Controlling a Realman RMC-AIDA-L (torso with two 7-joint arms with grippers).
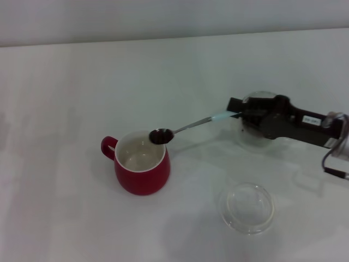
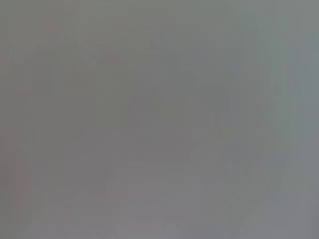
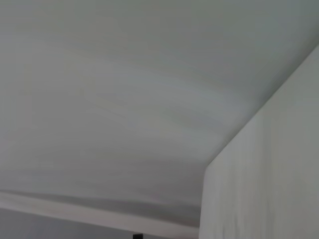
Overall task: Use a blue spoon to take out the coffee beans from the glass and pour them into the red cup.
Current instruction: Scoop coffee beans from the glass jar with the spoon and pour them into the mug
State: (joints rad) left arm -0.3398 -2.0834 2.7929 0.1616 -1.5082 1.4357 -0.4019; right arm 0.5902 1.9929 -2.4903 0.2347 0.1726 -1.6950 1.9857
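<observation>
From the head camera I see my right gripper (image 1: 238, 114) reaching in from the right edge, clamped on the pale handle of the blue spoon (image 1: 188, 127). The spoon runs leftward and slightly nearer from the pincer, its metal bowl held over the right part of the red cup's rim. A dark load of coffee beans (image 1: 160, 136) sits in the spoon bowl. The red cup (image 1: 142, 164) stands upright on the white table (image 1: 65, 109), left of centre, its loop handle pointing left; its white inside shows no clear pile of beans. The glass (image 1: 256, 123) stands behind and partly under the gripper body, largely hidden by it; I cannot tell its contents. A shallow clear glass dish (image 1: 246, 207) lies on the table nearer to me, right of the cup and apart from it. My left wrist camera shows only a uniform grey; the left gripper is not visible in any view.
</observation>
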